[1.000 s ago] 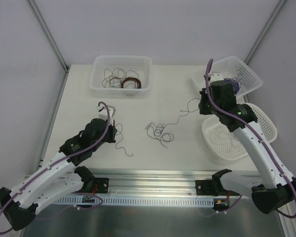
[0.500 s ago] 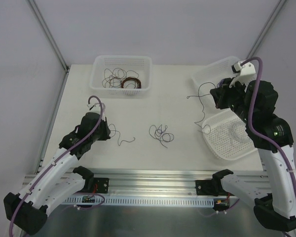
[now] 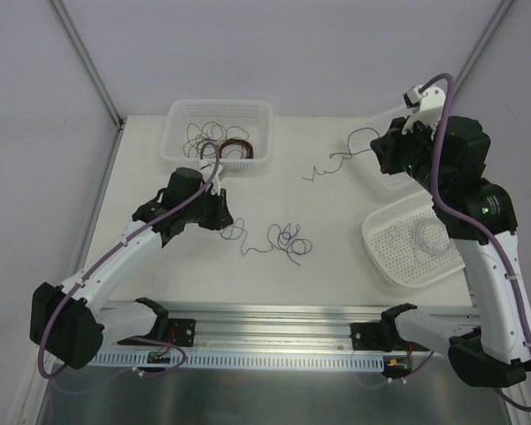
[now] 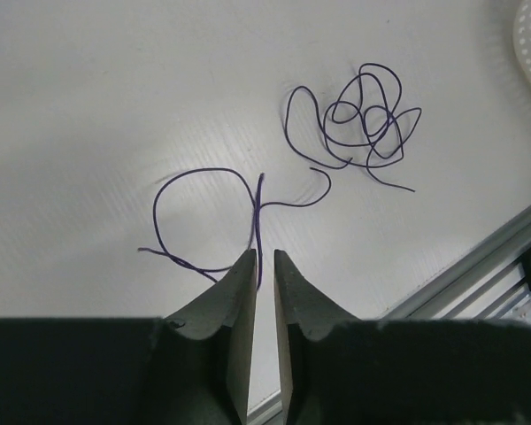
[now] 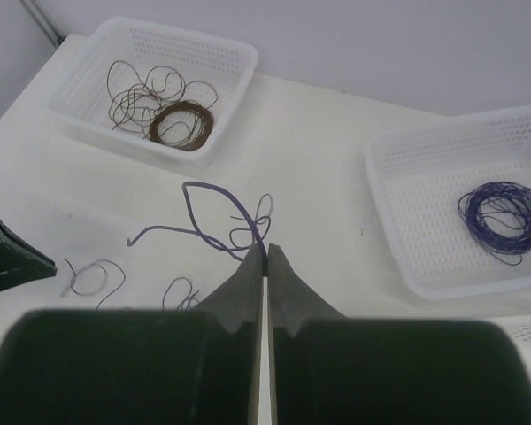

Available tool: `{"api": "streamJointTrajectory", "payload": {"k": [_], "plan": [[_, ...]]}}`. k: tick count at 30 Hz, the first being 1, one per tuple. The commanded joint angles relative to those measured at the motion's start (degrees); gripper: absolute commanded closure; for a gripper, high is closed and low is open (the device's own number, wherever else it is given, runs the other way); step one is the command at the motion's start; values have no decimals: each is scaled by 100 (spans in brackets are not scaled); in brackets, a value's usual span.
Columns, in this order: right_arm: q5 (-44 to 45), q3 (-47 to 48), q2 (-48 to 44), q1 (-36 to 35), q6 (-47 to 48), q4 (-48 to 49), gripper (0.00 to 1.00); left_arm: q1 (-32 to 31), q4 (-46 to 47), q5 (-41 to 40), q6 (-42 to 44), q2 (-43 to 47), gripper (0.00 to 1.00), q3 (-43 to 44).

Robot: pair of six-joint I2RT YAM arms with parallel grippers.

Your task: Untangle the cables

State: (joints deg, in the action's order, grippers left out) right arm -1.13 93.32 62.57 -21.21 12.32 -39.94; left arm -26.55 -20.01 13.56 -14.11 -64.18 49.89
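Note:
The cables are a small clump of thin purple and dark wires [image 3: 289, 241] on the white table, also in the left wrist view [image 4: 363, 124]. A loose purple wire [image 3: 252, 248] loops on the table between the clump and my left gripper [image 3: 226, 221]. Part of it shows between the left gripper's [image 4: 264, 257] tips, and the jaws stand a narrow gap apart. My right gripper [image 3: 382, 155] is raised at the back right, shut on another purple wire [image 3: 336, 159] that hangs out to the left. The right wrist view shows that gripper [image 5: 265, 251] pinching the wire [image 5: 239, 205].
A white basket [image 3: 219, 104] at the back left holds loose brown wires and a red-brown coil [image 3: 234, 149]. A back right basket [image 5: 398, 204] holds a purple coil [image 5: 504, 217]. A front right basket [image 3: 380, 257] holds a whitish coil [image 3: 429, 237]. An aluminium rail [image 3: 283, 319] runs along the near edge.
My left gripper swung right and back towards the clump, and the loose purple wire moved right with it. My right gripper rose and moved back with its wire, away from the front right basket.

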Motion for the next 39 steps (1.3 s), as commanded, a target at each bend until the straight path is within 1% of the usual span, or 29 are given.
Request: {"api": "streamJointTrajectory", "payload": {"k": [1, 3, 4, 5, 7, 8, 10, 11, 13, 14, 19, 21, 26, 29, 30, 33, 34, 37, 39], "plan": [[349, 685, 308, 108, 324, 426, 99, 18, 296, 613, 409, -383, 82, 451], [507, 932, 623, 249, 473, 470, 99, 27, 322, 534, 488, -455, 75, 504], [586, 1143, 721, 371, 508, 496, 99, 18, 322, 490, 523, -472, 63, 487], [657, 1249, 818, 442, 578, 531, 99, 18, 348, 455, 549, -455, 59, 443], [824, 1355, 1037, 609, 588, 733, 99, 27, 410, 280, 593, -367, 47, 285], [851, 1399, 1099, 810, 588, 847, 99, 27, 401, 209, 654, -315, 34, 250], [833, 1400, 1274, 1126, 518, 1198, 99, 27, 410, -88, 716, -122, 23, 144], [807, 1417, 1337, 1224, 500, 1313, 99, 27, 419, -221, 717, -69, 13, 109], [807, 1417, 1495, 1461, 509, 1611, 99, 35, 410, -493, 743, 72, 3, 30], [807, 1417, 1652, 1540, 526, 1717, 99, 27, 410, -739, 743, 107, 1, 12], [632, 1637, 2162, 2041, 579, 2060, 99, 79, 419, -1460, 682, 283, 1, -58], [561, 1620, 2330, 2104, 605, 2218, 99, 114, 410, -1671, 638, 336, 1, -76], [579, 1435, 2707, 2455, 606, 2648, 99, 237, 463, -1971, 620, 389, 1, -137], [526, 1347, 3068, 2639, 456, 2816, 99, 299, 480, -2024, 655, 337, 1, -137], [534, 1338, 3330, 2683, 430, 2834, 99, 308, 472, -2024, 664, 293, 1, -129], [727, 1233, 3674, 2719, 438, 2940, 87, 369, 472, -1998, 655, 257, 1, -120], [789, 1224, 3875, 2719, 438, 2931, 77, 387, 472, -1963, 646, 257, 1, -120], [921, 1215, 4157, 2736, 395, 2738, 55, 405, 489, -1866, 629, 266, 1, -120], [921, 1163, 4176, 2736, 255, 2492, 49, 413, 498, -1840, 620, 266, 1, -128]]}}
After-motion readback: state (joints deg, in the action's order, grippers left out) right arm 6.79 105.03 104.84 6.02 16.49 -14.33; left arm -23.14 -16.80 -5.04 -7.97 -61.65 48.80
